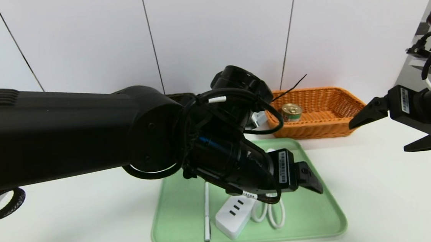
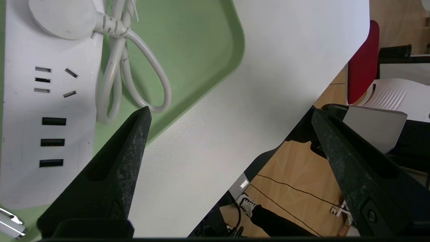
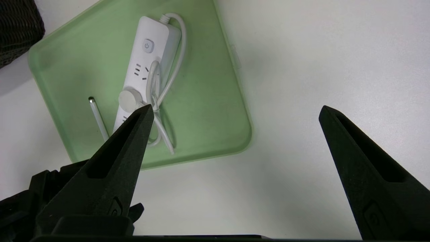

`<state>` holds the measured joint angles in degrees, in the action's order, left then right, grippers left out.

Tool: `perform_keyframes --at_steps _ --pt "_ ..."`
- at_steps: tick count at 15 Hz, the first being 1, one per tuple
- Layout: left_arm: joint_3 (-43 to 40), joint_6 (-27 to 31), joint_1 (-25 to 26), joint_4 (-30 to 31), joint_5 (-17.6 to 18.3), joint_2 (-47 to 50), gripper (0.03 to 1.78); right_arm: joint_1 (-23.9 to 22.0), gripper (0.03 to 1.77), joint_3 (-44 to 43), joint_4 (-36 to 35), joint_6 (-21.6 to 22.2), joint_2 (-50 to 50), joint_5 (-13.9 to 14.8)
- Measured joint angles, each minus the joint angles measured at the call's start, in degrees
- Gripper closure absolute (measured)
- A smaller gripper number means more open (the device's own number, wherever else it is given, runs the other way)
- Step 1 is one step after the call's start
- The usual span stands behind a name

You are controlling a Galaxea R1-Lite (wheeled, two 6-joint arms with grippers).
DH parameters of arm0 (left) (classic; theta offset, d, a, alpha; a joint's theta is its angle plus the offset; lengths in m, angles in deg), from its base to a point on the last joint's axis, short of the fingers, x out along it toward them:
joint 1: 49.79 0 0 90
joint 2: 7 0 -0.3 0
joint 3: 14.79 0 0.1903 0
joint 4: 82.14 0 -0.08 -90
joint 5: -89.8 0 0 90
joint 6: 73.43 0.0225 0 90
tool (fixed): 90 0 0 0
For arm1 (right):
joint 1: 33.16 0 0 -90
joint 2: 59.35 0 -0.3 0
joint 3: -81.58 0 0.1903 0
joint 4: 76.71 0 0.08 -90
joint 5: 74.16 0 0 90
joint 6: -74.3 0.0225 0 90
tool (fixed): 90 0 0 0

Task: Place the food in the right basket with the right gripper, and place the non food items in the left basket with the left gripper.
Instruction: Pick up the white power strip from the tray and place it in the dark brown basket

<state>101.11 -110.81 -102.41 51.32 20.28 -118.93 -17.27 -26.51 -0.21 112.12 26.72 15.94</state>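
The left gripper (image 1: 312, 180) hangs over the right half of a pale green tray (image 1: 325, 220) on the white table (image 1: 398, 199), its thick black arm reaching across the head view from the left. Its jaws stand spread wide and hold nothing; in the left wrist view one finger (image 2: 127, 158) shows over the tray's edge by the cord loop, the other (image 2: 352, 168) out past the table's edge.

On the tray lie the non-food things that can be seen: a long white power strip (image 1: 233, 215) with its looped white cord (image 1: 272, 212) beside it, and a slim white pen (image 1: 206, 214) lying just to the left of the strip, apart from it. The gripper is above the strip's near end and touches neither. The puzzle cube is not to be seen in any view.

The tin can (image 1: 291, 112) with its gold lid sits upright inside the orange basket (image 1: 339, 126), near that basket's left end, behind the tray and to the right. Only a sliver of the dark brown basket (image 1: 183, 97) shows behind the left arm; a corner of it (image 3: 18, 30) also appears in the right wrist view, just beside the tray's corner.

The right gripper (image 1: 389, 130) is held up at the right edge of the head view, over bare table, well clear of the tray. Its jaws are also spread wide and empty
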Motion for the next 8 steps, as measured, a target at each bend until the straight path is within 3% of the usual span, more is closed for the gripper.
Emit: perform_keyframes --at_steps 8 --pt "0.0 0.0 1.1 -0.1 1.0 -3.0 0.12 -0.5 0.1 1.1 0.0 0.1 0.1 0.0"
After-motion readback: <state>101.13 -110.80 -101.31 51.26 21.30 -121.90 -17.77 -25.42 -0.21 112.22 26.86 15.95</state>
